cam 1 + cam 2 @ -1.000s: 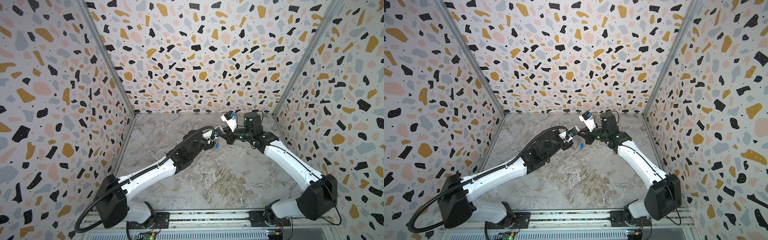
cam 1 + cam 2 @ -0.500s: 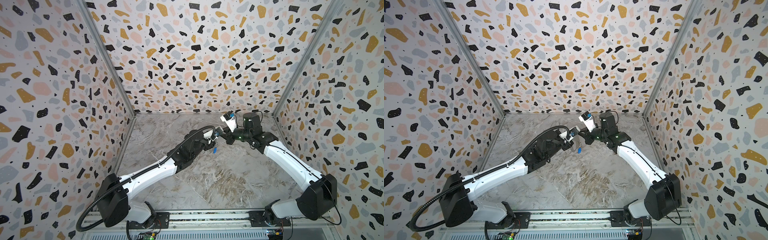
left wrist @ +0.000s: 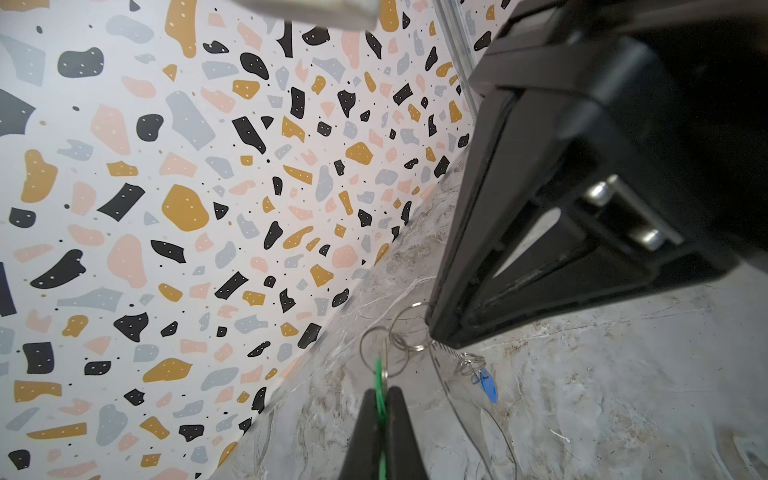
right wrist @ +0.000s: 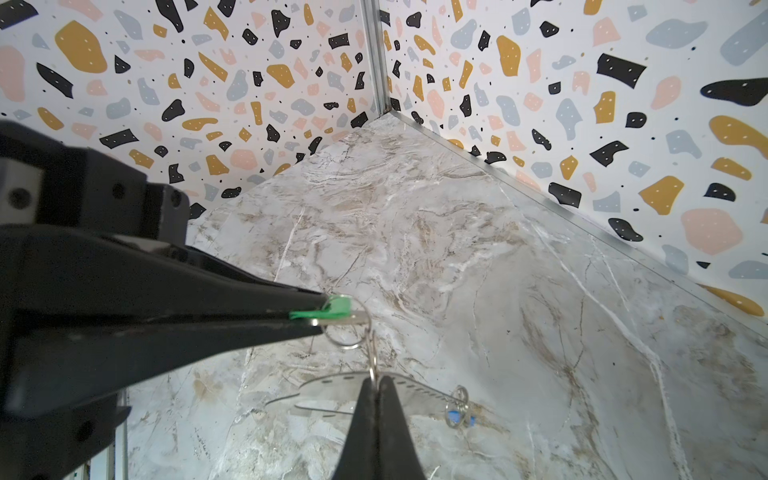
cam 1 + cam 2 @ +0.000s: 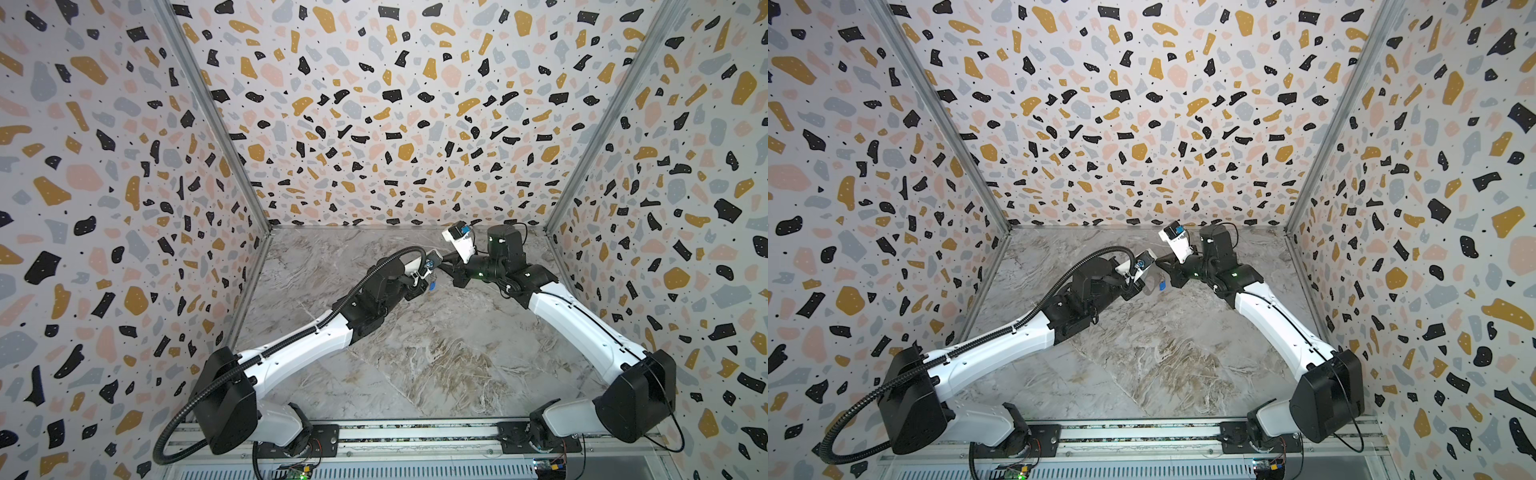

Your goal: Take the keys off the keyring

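Both grippers meet above the marble floor near the back wall. My left gripper (image 3: pixel 379 400) is shut on the green tag (image 3: pixel 378 374) of one key. In the right wrist view its fingers come in from the side and pinch that green tag (image 4: pixel 336 311). A chain of small metal rings (image 3: pixel 392 343) links this tag to the keyring. My right gripper (image 4: pixel 376 384) is shut on one thin ring (image 4: pixel 373 361), right in front of the grey-beige keyring (image 4: pixel 328 388) tab. The blue-tagged key (image 4: pixel 457 415) dangles free from the tab's far end. In both top views the blue tag (image 5: pixel 433 286) (image 5: pixel 1163 285) hangs between the grippers.
Terrazzo-patterned walls close in the left, back and right of the marble floor (image 5: pixel 415 357). The back wall stands close behind both wrists. The arm bases sit on a metal rail (image 5: pixel 415 432) along the front edge.
The blue tag swings slightly under the grippers. Both arms stay almost where they were, and both grips hold.
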You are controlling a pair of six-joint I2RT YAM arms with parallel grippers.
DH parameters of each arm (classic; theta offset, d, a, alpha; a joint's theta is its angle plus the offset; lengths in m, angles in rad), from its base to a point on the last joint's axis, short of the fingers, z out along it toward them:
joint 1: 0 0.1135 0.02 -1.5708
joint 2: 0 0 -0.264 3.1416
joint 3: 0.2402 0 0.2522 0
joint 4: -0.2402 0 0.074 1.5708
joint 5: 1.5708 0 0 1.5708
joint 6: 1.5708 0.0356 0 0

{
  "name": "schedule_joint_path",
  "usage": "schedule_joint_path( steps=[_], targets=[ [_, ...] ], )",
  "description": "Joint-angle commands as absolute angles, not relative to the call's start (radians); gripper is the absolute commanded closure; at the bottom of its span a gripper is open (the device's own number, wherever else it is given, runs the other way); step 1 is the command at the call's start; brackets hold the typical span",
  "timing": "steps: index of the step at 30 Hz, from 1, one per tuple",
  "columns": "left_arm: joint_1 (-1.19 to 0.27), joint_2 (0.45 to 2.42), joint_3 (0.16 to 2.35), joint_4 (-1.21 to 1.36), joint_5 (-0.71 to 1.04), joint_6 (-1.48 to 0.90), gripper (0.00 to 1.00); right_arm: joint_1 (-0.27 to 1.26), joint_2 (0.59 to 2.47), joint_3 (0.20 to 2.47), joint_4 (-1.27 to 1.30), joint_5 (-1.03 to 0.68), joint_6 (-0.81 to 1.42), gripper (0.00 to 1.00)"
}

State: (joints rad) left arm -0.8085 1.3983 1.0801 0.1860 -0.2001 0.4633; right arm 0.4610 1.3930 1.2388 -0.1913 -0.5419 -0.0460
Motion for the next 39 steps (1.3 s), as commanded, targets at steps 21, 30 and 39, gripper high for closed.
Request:
schedule_joint_path(
  steps=[21, 30, 39],
  targets=[
    [-0.774, 1.411, 1.108, 0.175, -0.013, 0.372, 1.0, 0.459, 1.221, 1.008, 0.249, -0.526, -0.149, 1.0],
    [-0.74, 1.395, 1.1, 0.151, 0.112, 0.338, 1.0, 0.457, 1.219, 0.919, 0.429, -0.615, -0.235, 1.0],
    [-0.673, 1.32, 1.048, 0.184, 0.17, 0.301, 0.74, 0.437, 1.227, 0.887, 0.498, -0.711, -0.299, 1.0]
  ],
)
